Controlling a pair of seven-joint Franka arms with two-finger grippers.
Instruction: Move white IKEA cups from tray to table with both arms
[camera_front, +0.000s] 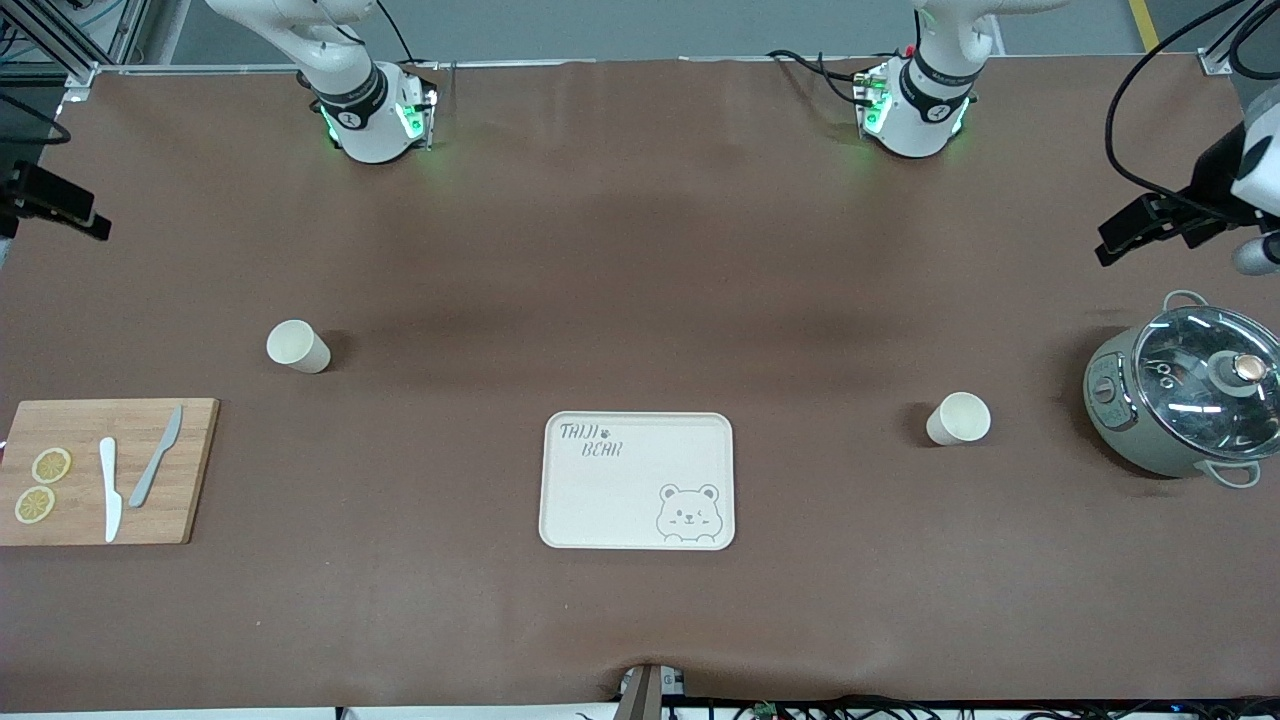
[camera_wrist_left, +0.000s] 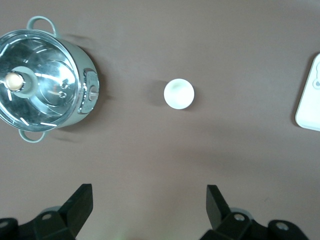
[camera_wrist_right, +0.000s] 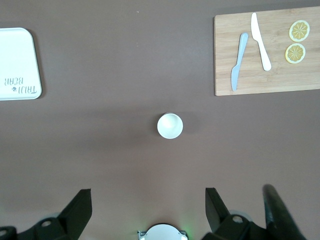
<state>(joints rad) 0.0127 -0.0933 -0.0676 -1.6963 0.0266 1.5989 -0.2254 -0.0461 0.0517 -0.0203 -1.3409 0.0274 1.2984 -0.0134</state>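
Two white IKEA cups stand upright on the brown table. One cup (camera_front: 298, 346) is toward the right arm's end and shows in the right wrist view (camera_wrist_right: 170, 125). The other cup (camera_front: 958, 418) is toward the left arm's end and shows in the left wrist view (camera_wrist_left: 179, 93). My left gripper (camera_wrist_left: 149, 200) is open and empty, high over the table, well clear of its cup. My right gripper (camera_wrist_right: 148, 202) is open and empty, high over the table, well clear of its cup. Both grippers are at the edges of the front view; the arms' bases show there too.
A cream tray with a bear drawing (camera_front: 600, 500) lies between the cups, nearer the front camera. A wooden board (camera_front: 190, 470) with two knives and lemon slices lies at the right arm's end. A lidded pot (camera_front: 1185, 400) stands at the left arm's end.
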